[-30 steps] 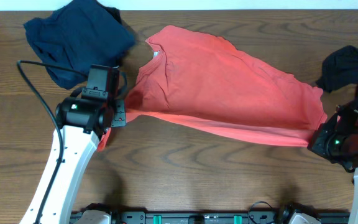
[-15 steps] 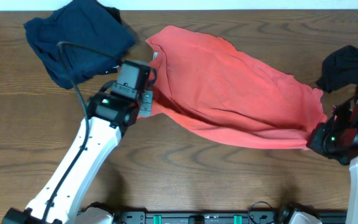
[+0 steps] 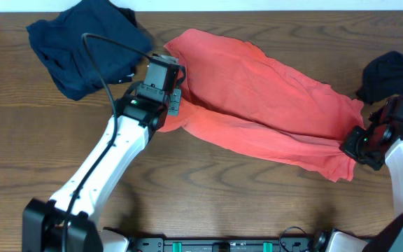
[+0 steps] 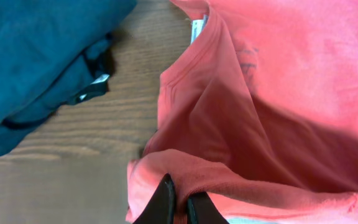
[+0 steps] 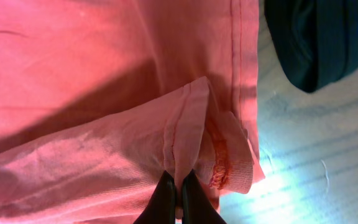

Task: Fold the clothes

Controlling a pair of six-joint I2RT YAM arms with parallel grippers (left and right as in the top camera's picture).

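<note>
overhead: the red shirt (image 3: 271, 105) lies diagonally across the wooden table (image 3: 208, 189), from upper middle down to the right edge, its lower side doubled over. the left gripper (image 3: 175, 105) sits at the shirt's collar-side edge and the right gripper (image 3: 353, 144) at the far hem corner. a navy garment (image 3: 82, 38) is bunched at top left, a dark garment (image 3: 392, 73) at the right.

left wrist: the left gripper (image 4: 179, 198) is pinched tight on a raised fold of red shirt (image 4: 291, 74), cloth wrapped round the fingers. the collar with its white label (image 4: 196, 28) is just ahead, the navy garment (image 4: 36, 56) to the left on the table (image 4: 61, 180).

right wrist: the right gripper (image 5: 178, 185) is pressed together on a stitched hem fold of the red shirt (image 5: 73, 74). the dark garment (image 5: 316, 37) is at upper right.
</note>
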